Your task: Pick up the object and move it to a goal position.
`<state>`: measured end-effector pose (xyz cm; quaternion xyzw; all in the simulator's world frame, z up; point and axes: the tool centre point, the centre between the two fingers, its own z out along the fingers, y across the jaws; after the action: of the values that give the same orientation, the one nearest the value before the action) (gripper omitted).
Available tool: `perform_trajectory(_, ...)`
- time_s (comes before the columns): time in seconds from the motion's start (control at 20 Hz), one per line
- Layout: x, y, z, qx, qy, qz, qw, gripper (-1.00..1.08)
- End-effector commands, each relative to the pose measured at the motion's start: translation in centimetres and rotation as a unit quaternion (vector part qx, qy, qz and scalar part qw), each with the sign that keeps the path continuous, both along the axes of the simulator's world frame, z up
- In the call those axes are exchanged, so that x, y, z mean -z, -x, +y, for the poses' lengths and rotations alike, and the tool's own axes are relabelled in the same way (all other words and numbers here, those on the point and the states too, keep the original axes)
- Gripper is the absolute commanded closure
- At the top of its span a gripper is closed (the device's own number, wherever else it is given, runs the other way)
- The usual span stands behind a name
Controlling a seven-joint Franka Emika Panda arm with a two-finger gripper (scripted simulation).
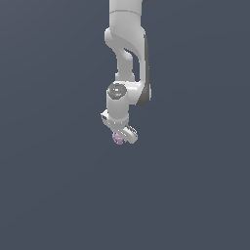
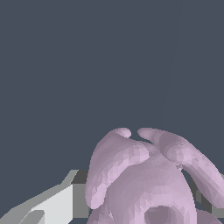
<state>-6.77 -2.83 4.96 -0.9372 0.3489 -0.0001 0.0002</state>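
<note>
The object (image 1: 117,138), a small lumpy pink-lavender blob, is sitting right at the tip of the claw (image 1: 122,137), tucked between the fingers, on the side toward the exterior view's left. In the wrist view the object (image 2: 148,179) is filling the lower part of the picture, pressed up close to the camera, with one grey-white finger (image 2: 52,203) showing just beside it and a sliver of another finger (image 2: 205,202) peeking out on the far side. So the claw is looking open wide around the blob, judging by fingers flanking both sides.

Key relation: the blob is lying directly between the fingers, no offset worth correcting. It's roundish with lobes bulging outward away from the wrist, so no clear long axis to align to.

Nothing is visibly carrying it: the backdrop is flat dark grey-blue in both views, no worktop edge or corner to reference, and I can't tell whether the blob is lifted or resting on a surface. No goal marker is showing in either view, so direction to the goal can't be read.

Arm is hanging down from the exterior view's top, wrist pointing downward, only one arm in play
</note>
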Motion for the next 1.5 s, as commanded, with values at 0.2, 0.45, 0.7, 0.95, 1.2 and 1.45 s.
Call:
perform_trajectory(0.2, -2.9, -1.3, 2.6, 0.0, 0.0, 0.0, 1.0, 1.08)
perform_trajectory(0.45, -6.4, -2.8, 5.8, 0.0, 0.001, 0.0, 1.0, 1.08)
perform_trajectory(0.7, -10.5, -4.7, 9.5, 0.0, 0.001, 0.0, 1.0, 1.08)
perform_trajectory(0.95, -14.6, -6.6, 13.2, 0.0, 0.001, 0.0, 1.0, 1.08)
perform_trajectory(1.2, -17.5, -8.1, 16.0, 0.0, 0.001, 0.0, 1.0, 1.08)
perform_trajectory(1.45, -19.3, -9.1, 17.7, 0.0, 0.001, 0.0, 1.0, 1.08)
